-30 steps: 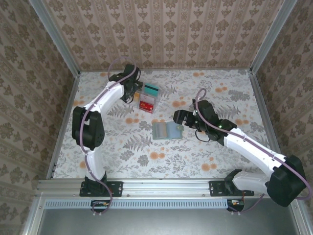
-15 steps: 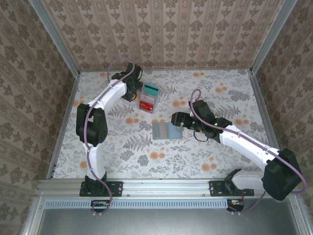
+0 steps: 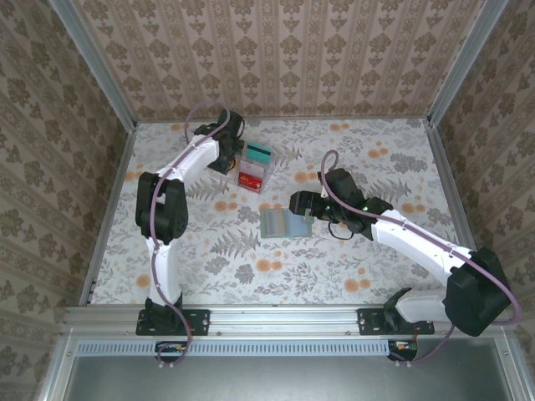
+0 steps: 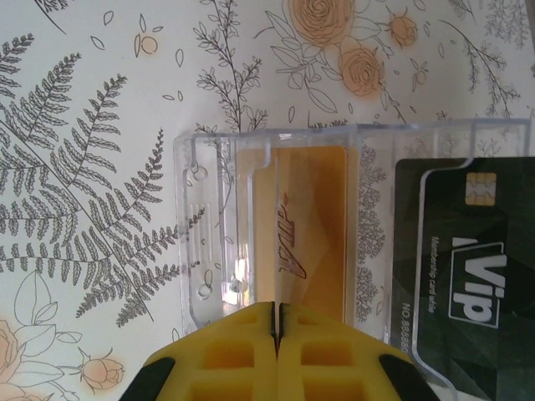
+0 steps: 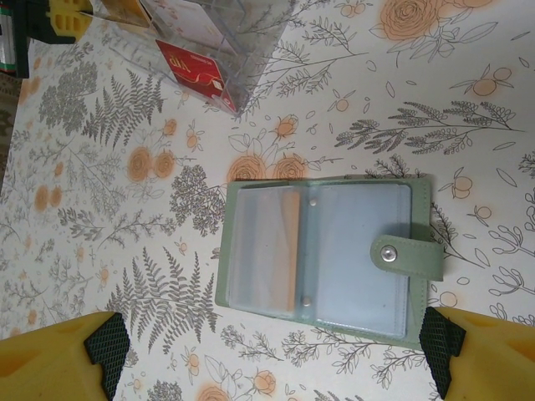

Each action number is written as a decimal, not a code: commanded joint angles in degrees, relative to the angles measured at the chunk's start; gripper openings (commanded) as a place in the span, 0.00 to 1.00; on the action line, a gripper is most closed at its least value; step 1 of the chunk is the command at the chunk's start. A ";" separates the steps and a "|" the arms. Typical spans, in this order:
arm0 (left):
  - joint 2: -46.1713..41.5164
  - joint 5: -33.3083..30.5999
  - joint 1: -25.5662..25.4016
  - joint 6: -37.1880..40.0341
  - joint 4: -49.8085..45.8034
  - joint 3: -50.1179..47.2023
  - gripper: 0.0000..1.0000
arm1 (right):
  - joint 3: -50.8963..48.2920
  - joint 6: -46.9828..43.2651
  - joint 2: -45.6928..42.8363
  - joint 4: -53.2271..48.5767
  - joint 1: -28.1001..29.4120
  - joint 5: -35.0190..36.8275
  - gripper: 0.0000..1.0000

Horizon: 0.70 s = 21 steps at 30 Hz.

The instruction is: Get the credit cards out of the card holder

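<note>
From above, the left gripper (image 3: 228,160) meets the tray's (image 3: 253,177) left edge, its jaws hard to make out. The right gripper (image 3: 302,204) hangs over the open holder (image 3: 280,224), with bare table (image 3: 376,267) all around. In the left wrist view, the jaws are pressed together above a tan card (image 4: 305,217), and a dark card (image 4: 468,251) is cut off at the right. In the right wrist view, the jaws are spread wide astride the holder, where an orange-edged card (image 5: 288,242) blurs behind its clear sleeve.

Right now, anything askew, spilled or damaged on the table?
Nothing stands out. The card holder lies open and flat, a tan credit card in one sleeve. The clear tray sits flat, its cards slotted in. Left end effector is shut at the tray's edge; right end effector is open near the holder.
</note>
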 commanded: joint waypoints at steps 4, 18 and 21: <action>0.97 1.47 0.72 -1.75 1.97 0.77 0.00 | 2.22 -0.60 -0.02 -1.67 0.25 0.54 0.93; 2.05 5.54 1.65 -3.59 3.76 0.73 0.07 | 1.95 0.44 -0.21 -1.44 0.25 0.80 0.92; 2.35 5.46 1.94 -2.99 3.98 1.08 0.07 | 2.15 0.27 -0.37 -1.52 0.25 0.80 0.92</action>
